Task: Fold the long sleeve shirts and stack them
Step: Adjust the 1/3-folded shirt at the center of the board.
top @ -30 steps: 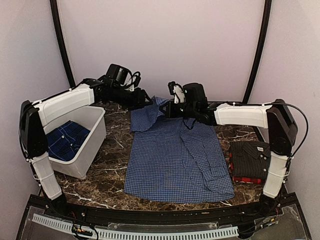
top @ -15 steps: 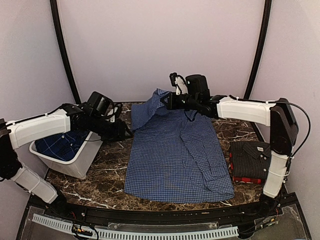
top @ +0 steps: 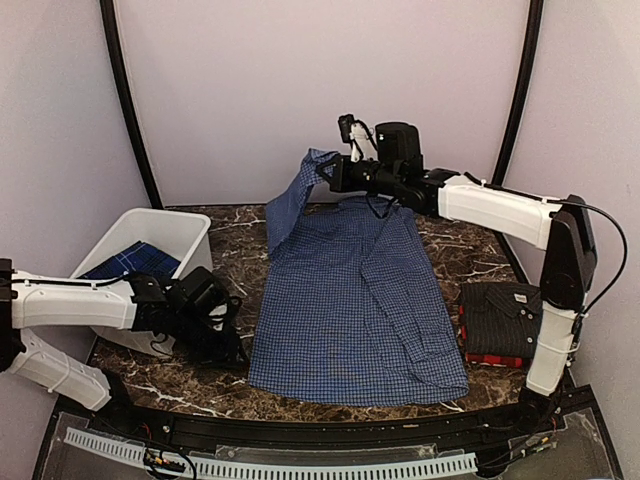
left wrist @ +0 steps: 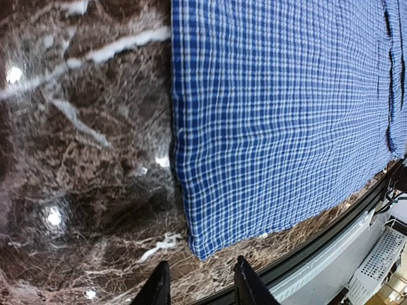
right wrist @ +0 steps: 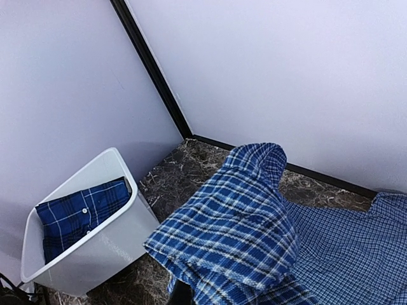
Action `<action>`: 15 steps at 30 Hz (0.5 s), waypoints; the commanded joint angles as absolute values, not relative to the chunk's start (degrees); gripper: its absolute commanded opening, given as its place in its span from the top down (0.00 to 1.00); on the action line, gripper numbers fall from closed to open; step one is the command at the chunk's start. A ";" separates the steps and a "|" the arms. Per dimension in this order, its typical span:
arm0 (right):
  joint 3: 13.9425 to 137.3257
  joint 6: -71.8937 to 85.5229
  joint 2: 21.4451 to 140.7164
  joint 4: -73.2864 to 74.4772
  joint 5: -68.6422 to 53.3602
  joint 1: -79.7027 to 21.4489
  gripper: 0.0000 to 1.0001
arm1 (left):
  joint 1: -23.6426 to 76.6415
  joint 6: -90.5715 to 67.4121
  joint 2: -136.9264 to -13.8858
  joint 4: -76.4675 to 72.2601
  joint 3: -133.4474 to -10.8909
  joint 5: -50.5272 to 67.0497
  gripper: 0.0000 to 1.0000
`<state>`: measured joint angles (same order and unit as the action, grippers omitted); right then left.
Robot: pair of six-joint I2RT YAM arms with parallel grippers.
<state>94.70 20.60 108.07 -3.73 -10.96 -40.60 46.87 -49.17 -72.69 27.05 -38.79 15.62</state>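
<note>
On the marble table (top: 225, 262): the blue-and-white check shirt (top: 355, 310) lies spread flat in the middle, hem toward the arm bases. Its far-left portion is raised off the surface.
Right gripper (top: 322, 172): pressed together on the raised far-left portion of the check shirt, above the far edge of the table. Cloth hangs down from it.
Right wrist view: draped check cloth covers the fingers, so the grip itself is hidden there.
Left gripper (left wrist: 198, 283): fingers stand apart with nothing between them. It is low over bare marble, just beside the near-left corner of the hem.
Folded stack: the black pinstripe shirt (top: 500, 315) lies on the red-and-black plaid shirt (top: 490, 358) at the right edge, just beside the check shirt's right side. Contact cannot be determined.
White bin (top: 190, 232): stands at the left of the table and holds dark blue plaid cloth (top: 135, 260).
Obstructions: the left arm lies across the near side of the bin.
</note>
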 commanded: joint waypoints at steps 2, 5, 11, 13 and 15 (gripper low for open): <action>99.05 19.13 106.84 -3.86 -11.95 -40.43 1.00 | 50.17 -56.16 -72.32 21.24 -34.72 17.46 0.67; 100.61 18.86 107.05 -3.10 -12.01 -40.43 1.00 | 51.92 -57.62 -73.90 19.58 -33.85 17.70 0.67; 102.96 18.72 107.14 -2.56 -12.61 -40.43 1.00 | 53.76 -58.66 -77.55 18.69 -34.08 16.33 0.73; 103.62 18.72 107.22 -2.32 -12.96 -40.41 1.00 | 53.90 -58.81 -78.50 19.76 -34.55 14.53 0.75; 103.99 18.72 107.07 -2.29 -13.37 -40.43 1.00 | 53.93 -58.88 -79.10 20.89 -34.97 12.46 0.77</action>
